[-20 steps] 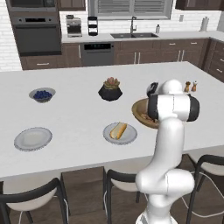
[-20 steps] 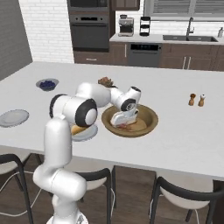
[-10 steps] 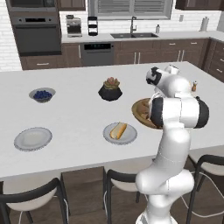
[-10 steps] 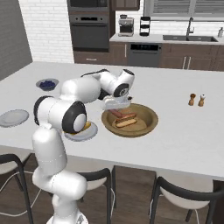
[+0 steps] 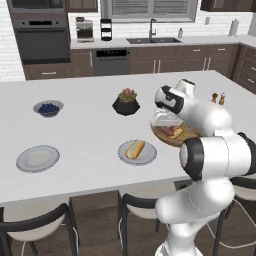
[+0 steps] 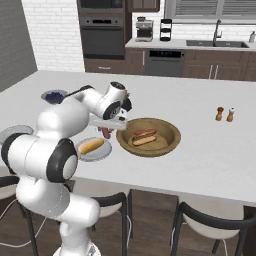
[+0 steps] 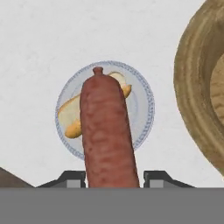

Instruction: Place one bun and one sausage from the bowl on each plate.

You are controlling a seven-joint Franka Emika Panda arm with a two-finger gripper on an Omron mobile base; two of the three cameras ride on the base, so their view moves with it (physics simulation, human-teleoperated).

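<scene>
My gripper (image 7: 114, 177) is shut on a reddish-brown sausage (image 7: 107, 135), which points down at a pale grey plate (image 7: 144, 109) holding a bun (image 7: 70, 120). In the right base view the gripper (image 6: 107, 127) hangs with the sausage (image 6: 105, 133) between that plate (image 6: 100, 155) and the brown wooden bowl (image 6: 170, 142). The bowl holds another sausage (image 6: 145, 133) and a bun (image 6: 145, 141). A second plate (image 5: 37, 158) lies bare at the counter's left. The nearer plate (image 5: 148, 156) with its bun (image 5: 134, 148) sits left of the bowl (image 5: 172, 140).
A small grey bowl of blue berries (image 5: 48, 108) and a black plant pot (image 5: 126, 102) stand further back on the white island. Salt and pepper shakers (image 6: 225, 114) are right of the bowl. Dark chairs (image 5: 135, 205) line the near edge.
The gripper rose out of the wooden bowl with the sausage and swung left, and now hangs between the bowl and the plate with the bun.
</scene>
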